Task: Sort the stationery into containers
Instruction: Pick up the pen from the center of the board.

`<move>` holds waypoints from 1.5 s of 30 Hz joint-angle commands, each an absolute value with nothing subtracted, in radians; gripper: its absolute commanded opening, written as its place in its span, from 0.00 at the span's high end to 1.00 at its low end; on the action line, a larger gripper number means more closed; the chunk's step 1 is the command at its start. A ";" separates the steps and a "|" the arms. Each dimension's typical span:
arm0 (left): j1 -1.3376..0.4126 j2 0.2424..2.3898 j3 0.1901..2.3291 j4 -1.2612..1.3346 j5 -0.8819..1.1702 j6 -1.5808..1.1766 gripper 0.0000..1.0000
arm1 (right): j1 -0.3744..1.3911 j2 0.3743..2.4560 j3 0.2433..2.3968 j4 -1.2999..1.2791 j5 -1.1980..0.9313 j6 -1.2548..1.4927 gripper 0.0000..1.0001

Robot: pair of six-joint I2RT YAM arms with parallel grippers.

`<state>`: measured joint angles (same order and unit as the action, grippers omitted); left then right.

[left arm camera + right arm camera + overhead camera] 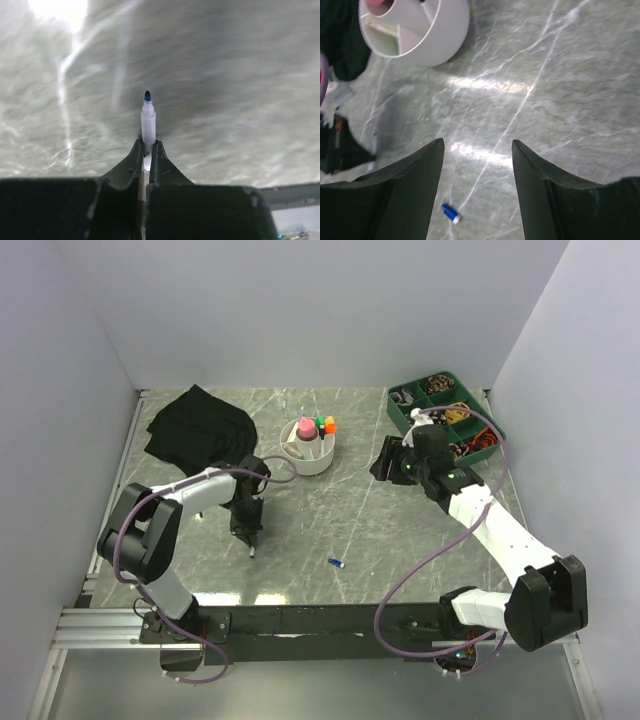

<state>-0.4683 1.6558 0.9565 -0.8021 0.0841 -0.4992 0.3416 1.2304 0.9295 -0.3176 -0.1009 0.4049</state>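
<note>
My left gripper (248, 532) points down at the table, shut on a thin white pen (148, 120) whose uncapped blue tip sticks out past the fingertips (135, 155). A small blue cap (336, 562) lies loose on the marble, also seen low in the right wrist view (450, 212). My right gripper (477, 145) hovers open and holds nothing, to the right of the white divided bowl (322, 462). That bowl holds a pink-capped bottle (303, 428), a green highlighter (318, 422) and an orange one (329, 426). The black fabric bag (198, 426) lies crumpled at the back left.
A green compartment tray (400, 420) with mixed small items stands at the back right, just behind my right arm. White walls close in the table on three sides. The arms' black base rail runs along the near edge.
</note>
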 commanded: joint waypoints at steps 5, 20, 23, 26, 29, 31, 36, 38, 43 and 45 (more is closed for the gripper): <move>-0.489 1.525 1.244 -0.753 0.293 -0.156 0.99 | 0.161 1.193 0.856 -0.034 -0.924 0.713 0.32; -0.468 1.592 1.604 -0.862 1.037 0.256 0.99 | 0.219 1.244 0.994 0.338 -1.003 0.725 0.34; -0.468 1.609 1.646 -0.848 1.107 0.226 0.99 | 0.277 1.207 0.999 0.250 -0.922 0.572 0.34; -0.468 1.624 1.672 -0.807 1.169 0.187 0.99 | 0.336 1.183 0.973 0.275 -0.838 0.532 0.37; -0.460 1.631 1.675 -0.764 1.213 0.132 0.99 | 0.360 1.186 0.962 0.275 -0.810 0.525 0.39; -0.459 1.629 1.677 -0.732 1.233 0.103 0.99 | 0.367 1.190 0.957 0.299 -0.818 0.526 0.41; -0.459 1.631 1.677 -0.684 1.267 0.052 0.99 | 0.383 1.210 0.969 0.318 -0.790 0.508 0.44; -0.457 1.629 1.678 -0.663 1.275 0.032 0.99 | 0.391 1.229 0.985 0.324 -0.798 0.505 0.45; -0.457 1.632 1.661 -0.620 1.292 0.006 0.99 | 0.408 1.252 0.986 0.405 -0.850 0.543 0.49; -0.454 1.637 1.660 -0.608 1.295 -0.037 0.99 | 0.420 1.253 0.989 0.407 -0.859 0.545 0.50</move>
<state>-0.4595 1.6337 1.6367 -0.6788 1.2411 0.0242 0.3943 1.2510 0.9535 0.3157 -0.8249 0.5381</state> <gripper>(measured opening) 0.039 0.510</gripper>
